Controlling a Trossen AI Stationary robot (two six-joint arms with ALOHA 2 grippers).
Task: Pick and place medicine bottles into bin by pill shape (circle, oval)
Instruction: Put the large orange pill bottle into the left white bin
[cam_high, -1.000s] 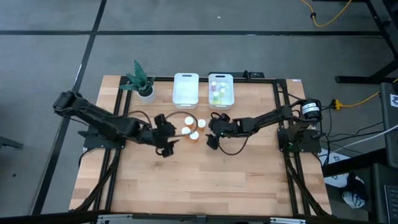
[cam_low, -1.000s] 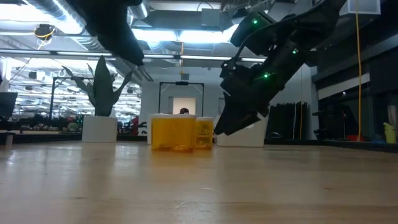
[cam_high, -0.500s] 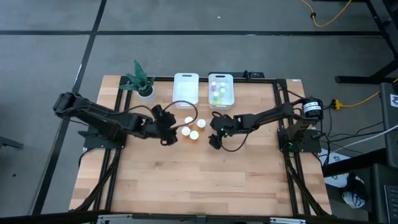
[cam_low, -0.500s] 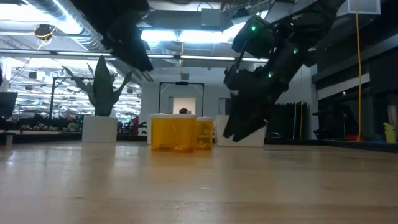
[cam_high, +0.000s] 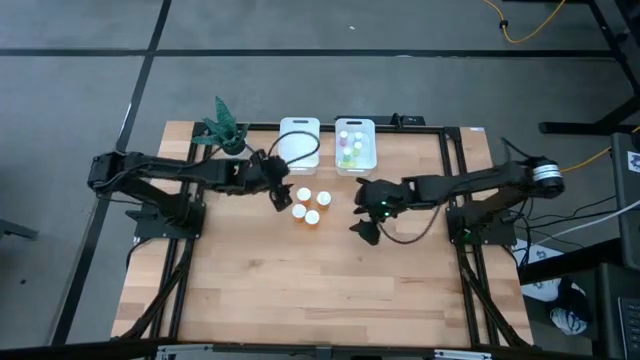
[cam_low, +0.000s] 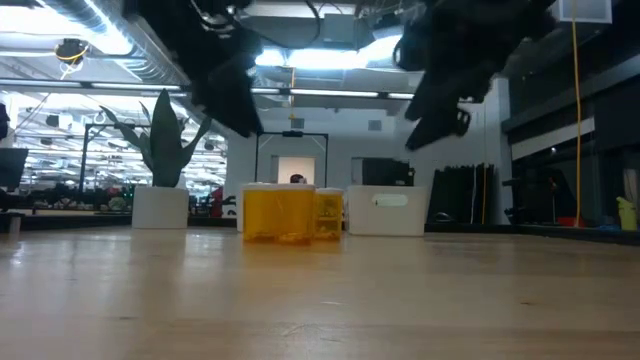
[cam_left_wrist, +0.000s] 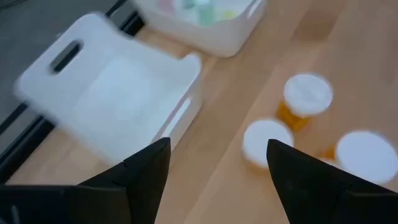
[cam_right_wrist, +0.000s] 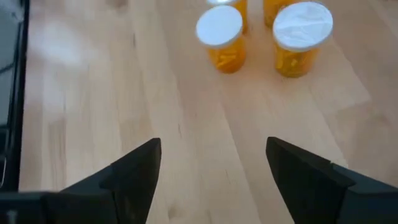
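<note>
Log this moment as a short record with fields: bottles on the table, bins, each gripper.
bottles on table: four orange bottles, white-capped, upright, clustered mid-table
left bin: holds no bottles
right bin: holds small pale bottles
left gripper: open, empty, between the left bin and the cluster
right gripper: open, empty, right of the cluster
plant: back left corner

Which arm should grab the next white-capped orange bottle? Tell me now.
Left, probably. The left gripper hangs open right beside the four white-capped orange bottles, near the empty white bin. The right gripper, also open, sits farther away.
</note>
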